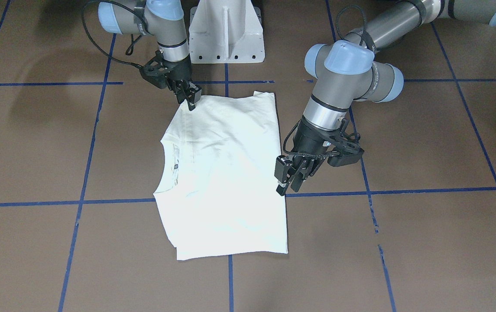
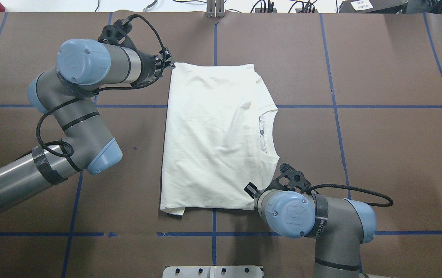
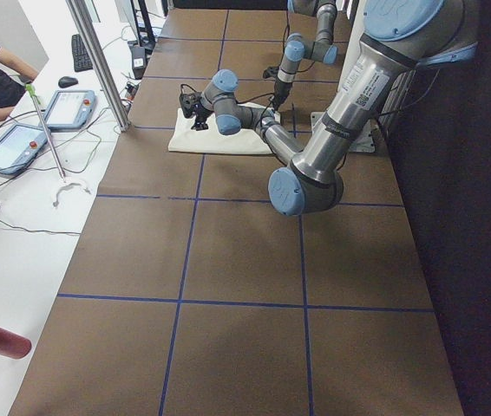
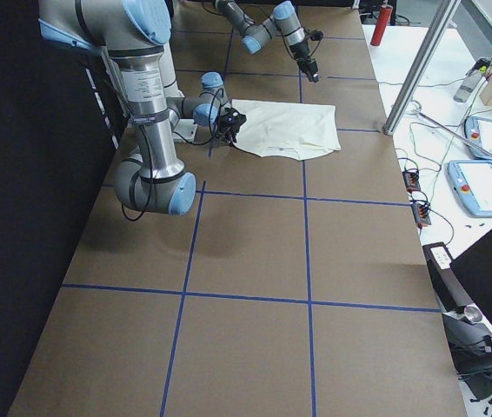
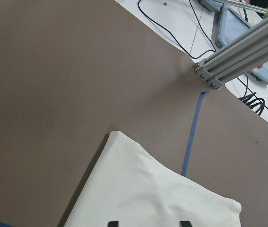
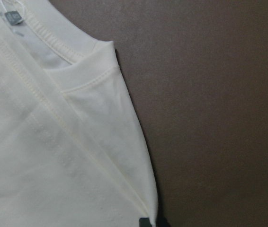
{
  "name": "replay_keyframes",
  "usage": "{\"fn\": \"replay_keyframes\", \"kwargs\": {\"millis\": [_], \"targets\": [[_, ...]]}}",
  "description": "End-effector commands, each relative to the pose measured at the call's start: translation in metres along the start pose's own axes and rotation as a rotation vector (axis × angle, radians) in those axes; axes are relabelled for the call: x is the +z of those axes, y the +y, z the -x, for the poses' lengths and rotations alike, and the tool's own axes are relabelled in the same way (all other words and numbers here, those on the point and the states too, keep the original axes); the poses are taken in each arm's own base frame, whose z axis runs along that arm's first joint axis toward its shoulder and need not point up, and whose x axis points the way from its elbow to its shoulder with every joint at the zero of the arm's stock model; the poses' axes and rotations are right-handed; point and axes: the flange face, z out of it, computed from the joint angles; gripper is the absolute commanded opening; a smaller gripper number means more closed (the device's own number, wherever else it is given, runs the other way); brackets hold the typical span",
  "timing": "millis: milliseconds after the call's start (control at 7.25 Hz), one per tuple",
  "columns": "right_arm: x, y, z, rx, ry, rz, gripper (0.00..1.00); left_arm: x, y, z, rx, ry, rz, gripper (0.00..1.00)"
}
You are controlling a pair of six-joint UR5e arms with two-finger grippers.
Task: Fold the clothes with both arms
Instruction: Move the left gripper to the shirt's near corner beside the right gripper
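— Two sleeve folds look done? Nearest the robot, the right pincer point(image 1: 191, 102) is narrowed onto the shoulder edge of the T-shirt point(image 1: 226, 173).
— So I judge: the T-shirt lies as a flat oblong mid-desk point(image 1: 403, 242), sleeves tucked away. Halving it remains.
— And farther out?
— The left pincer point(image 1: 289, 184) stands wide at the hem side, gripping nothing.

A robotics lab: the left arm point(image 2: 82, 131) and right arm point(image 2: 336, 235) work at a brown tabletop point(image 2: 379, 146) gridded with blue tape point(image 2: 359, 106), with a white pedestal point(image 1: 226, 30) at its edge. Alongside, past an aluminium post point(image 3: 100, 65), a white desk point(image 3: 20, 217) carries teach pendants point(image 3: 68, 108) and a keyboard point(image 3: 81, 52).
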Motion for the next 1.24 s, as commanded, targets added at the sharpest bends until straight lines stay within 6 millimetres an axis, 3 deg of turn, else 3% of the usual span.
{"fn": "replay_keyframes", "kwargs": {"millis": [0, 138, 276, 414, 551, 689, 827, 1103], "targets": [[-0.009, 0.003, -0.002, -0.003, -0.010, 0.012, 0.00, -0.001, 0.000, -0.003, -0.001, 0.004, 0.000, 0.53], [-0.014, 0.003, 0.000, -0.002, -0.018, 0.018, 0.00, -0.003, 0.000, -0.004, -0.001, 0.006, 0.001, 0.53], [-0.031, 0.000, 0.001, 0.002, -0.044, 0.034, 0.00, -0.022, 0.005, -0.008, -0.007, 0.035, 0.008, 0.53], [-0.032, -0.005, -0.010, -0.002, -0.036, 0.033, 0.00, -0.046, 0.021, 0.028, -0.052, 0.032, 0.035, 0.53], [-0.032, -0.005, -0.011, -0.003, -0.035, 0.032, 0.00, -0.081, 0.086, 0.056, -0.100, 0.045, 0.134, 0.53], [-0.032, -0.005, -0.011, -0.002, -0.035, 0.031, 0.00, -0.100, 0.143, 0.090, -0.133, 0.015, 0.205, 0.54], [-0.031, -0.006, -0.011, -0.002, -0.035, 0.029, 0.00, -0.101, 0.189, 0.120, -0.118, -0.024, 0.210, 0.56], [-0.032, -0.004, -0.010, -0.003, -0.035, 0.030, 0.00, -0.097, 0.276, 0.148, -0.154, -0.087, 0.283, 0.57]]}}
